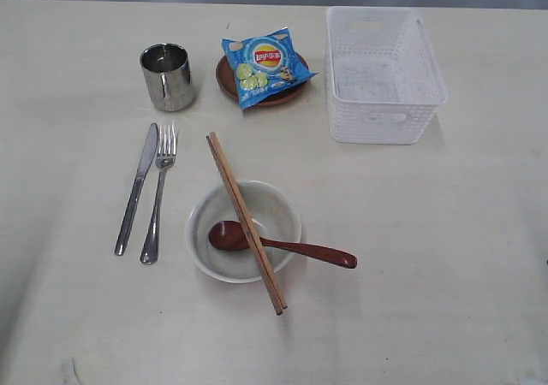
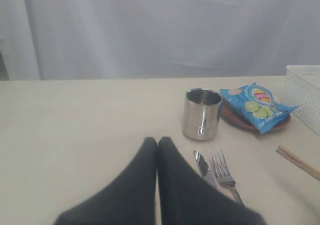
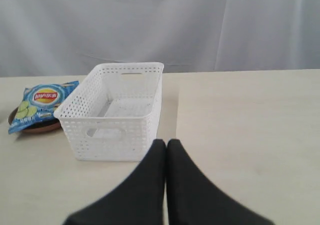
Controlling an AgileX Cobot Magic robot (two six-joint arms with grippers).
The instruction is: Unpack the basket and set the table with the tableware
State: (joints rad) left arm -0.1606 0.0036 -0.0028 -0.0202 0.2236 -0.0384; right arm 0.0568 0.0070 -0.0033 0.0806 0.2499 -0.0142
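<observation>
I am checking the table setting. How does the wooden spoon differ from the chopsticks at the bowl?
The wooden spoon is dark red-brown; the chopsticks are pale. The spoon's head lies inside the bowl, handle over the rim; the chopsticks lie straight across the bowl, above the spoon. Both rest on the bowl.

The table (image 1: 445,248) is pale cream, perhaps faintly grained; the basket (image 1: 385,111) is white with a perforated lattice. At the white bowl (image 1: 278,207), the chopsticks (image 1: 245,218) are tan and the spoon (image 1: 310,251) red-brown; left of it, the knife (image 1: 136,188) and fork (image 1: 158,197) are silver. Beyond it are a steel-grey cup (image 1: 168,81), a brown plate (image 1: 223,75) and a blue bag (image 1: 266,65) with a red-yellow logo and green slices.
</observation>
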